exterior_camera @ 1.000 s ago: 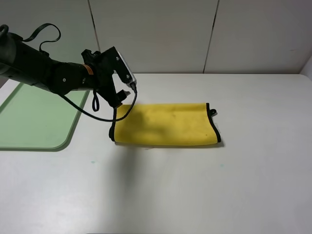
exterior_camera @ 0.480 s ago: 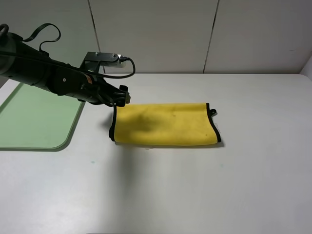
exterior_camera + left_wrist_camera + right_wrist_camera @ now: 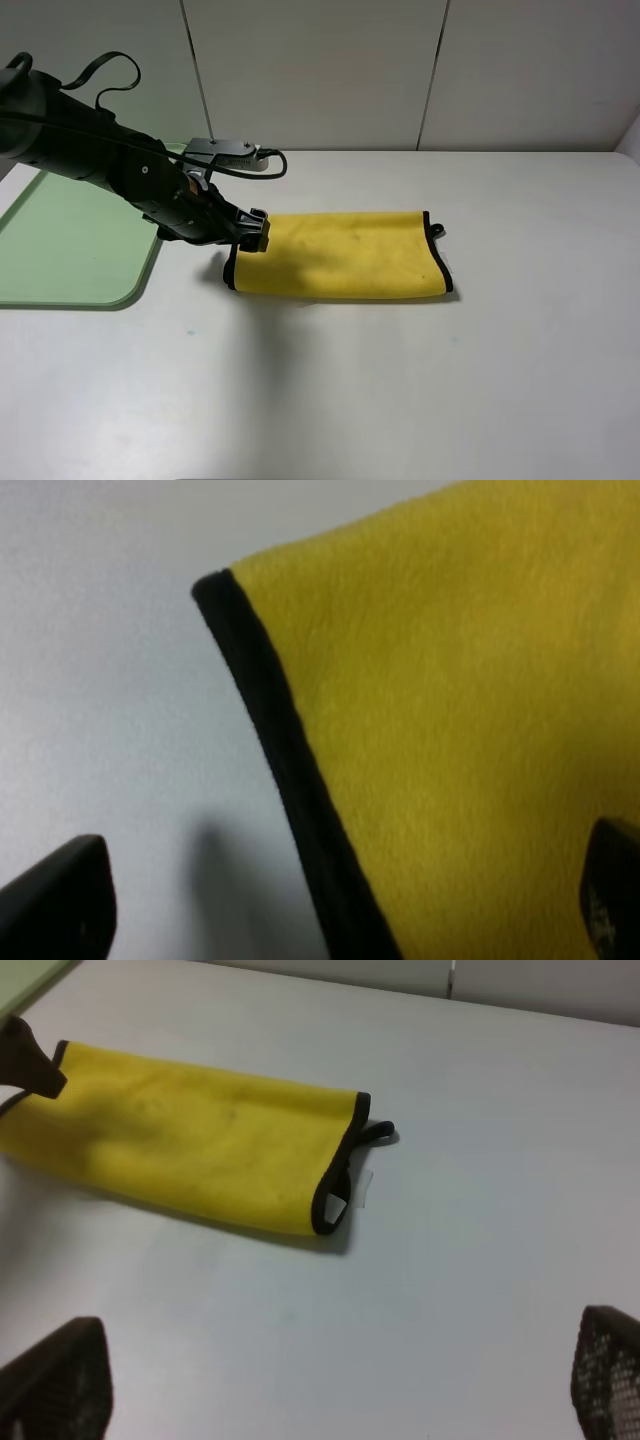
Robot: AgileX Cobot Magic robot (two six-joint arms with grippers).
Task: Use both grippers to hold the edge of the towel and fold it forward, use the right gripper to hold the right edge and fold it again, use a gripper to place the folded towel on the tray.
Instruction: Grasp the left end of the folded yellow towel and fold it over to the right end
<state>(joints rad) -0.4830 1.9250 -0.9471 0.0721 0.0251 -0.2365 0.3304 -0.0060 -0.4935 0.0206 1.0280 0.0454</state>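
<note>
Lying folded lengthwise at centre frame on the white table (image 3: 450,380), my yellow towel (image 3: 340,255) shows black trim and a loop (image 3: 436,230) at its right end. My left gripper (image 3: 252,230) straddles its left edge, spread and empty. My right gripper (image 3: 330,1390) gapes wide, holding nothing. A green tray (image 3: 60,250) sits far left.

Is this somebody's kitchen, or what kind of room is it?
Probably a robot test lab, not a kitchen. A black robot arm reaches over a white table, the wall is plain panels, and a yellow towel and a green tray are set out.
</note>
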